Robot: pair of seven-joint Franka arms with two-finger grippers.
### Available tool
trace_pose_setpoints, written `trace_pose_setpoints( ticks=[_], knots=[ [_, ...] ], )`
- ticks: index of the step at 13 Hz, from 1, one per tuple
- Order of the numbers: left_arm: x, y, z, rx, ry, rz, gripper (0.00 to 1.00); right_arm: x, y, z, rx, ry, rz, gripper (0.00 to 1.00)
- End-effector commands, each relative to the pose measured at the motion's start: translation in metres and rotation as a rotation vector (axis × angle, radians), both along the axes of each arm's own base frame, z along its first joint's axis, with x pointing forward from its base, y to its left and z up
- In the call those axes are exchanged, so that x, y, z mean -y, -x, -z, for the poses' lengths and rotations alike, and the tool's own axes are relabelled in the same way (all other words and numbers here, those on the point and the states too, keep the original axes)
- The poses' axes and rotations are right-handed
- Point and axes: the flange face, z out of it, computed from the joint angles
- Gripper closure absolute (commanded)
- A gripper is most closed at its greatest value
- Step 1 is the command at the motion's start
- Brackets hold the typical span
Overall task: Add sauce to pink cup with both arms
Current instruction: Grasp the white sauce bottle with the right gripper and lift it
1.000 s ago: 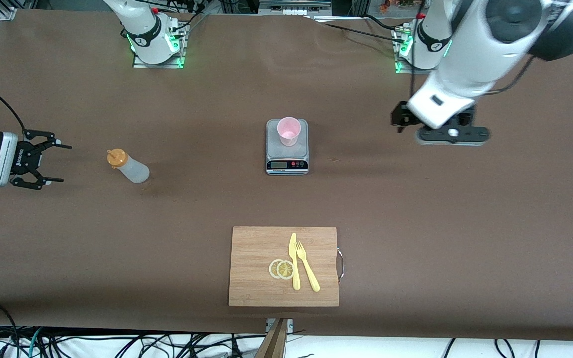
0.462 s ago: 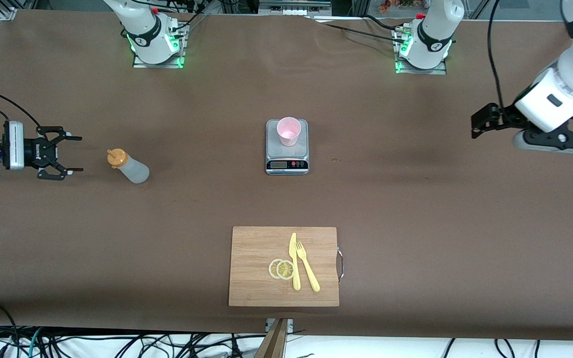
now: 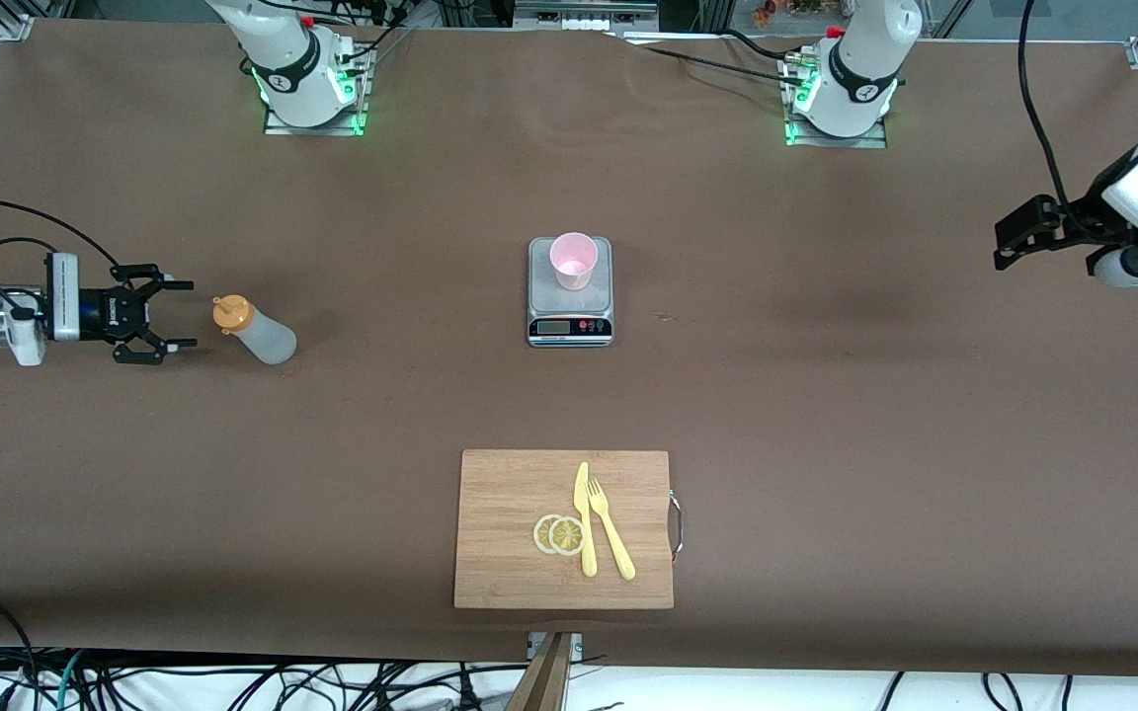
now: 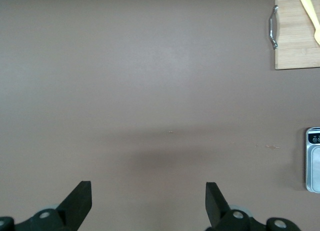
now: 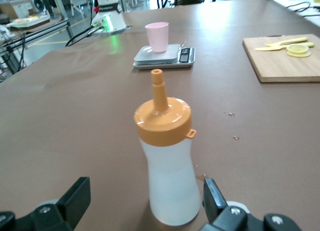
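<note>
The right end effector [image 3: 169,314] hangs low with its fingers apart, just beside the sauce [image 3: 258,330] standing on the desk [image 3: 826,415]. The pink cup [image 3: 573,260] sits on the grey scale [image 3: 570,293] mid-desk. The left end effector [image 3: 1009,233] hovers spread apart over its own end.

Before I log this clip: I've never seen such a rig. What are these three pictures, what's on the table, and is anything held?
Two white robot arms share a brown table. One picture looks down from across it; the other two come from cameras on each wrist. The right end effector is open, beside the sauce bottle, holding nothing. The left end effector, open too, hangs over bare table at its own end. The pink cup stands on a grey scale. A cutting board with a plastic knife, a fork and lemon slices lies nearer the camera.
</note>
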Motion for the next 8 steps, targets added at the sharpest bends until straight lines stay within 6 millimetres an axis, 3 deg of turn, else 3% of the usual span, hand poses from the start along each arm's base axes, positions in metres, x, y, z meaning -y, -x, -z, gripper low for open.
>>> trace_pose_setpoints(
  ticks=[1, 4, 8],
  knots=[
    [-0.006, 0.022, 0.001, 0.003, -0.012, 0.014, 0.00, 0.001, -0.004, 0.012, 0.025, -0.041, 0.028, 0.00],
    [-0.005, 0.025, 0.002, 0.017, -0.010, 0.015, 0.00, -0.007, -0.006, 0.030, 0.054, -0.074, 0.029, 0.00],
    [0.000, 0.026, 0.004, 0.011, -0.005, 0.022, 0.00, -0.023, -0.012, 0.039, 0.076, -0.093, 0.031, 0.00]
  ],
)
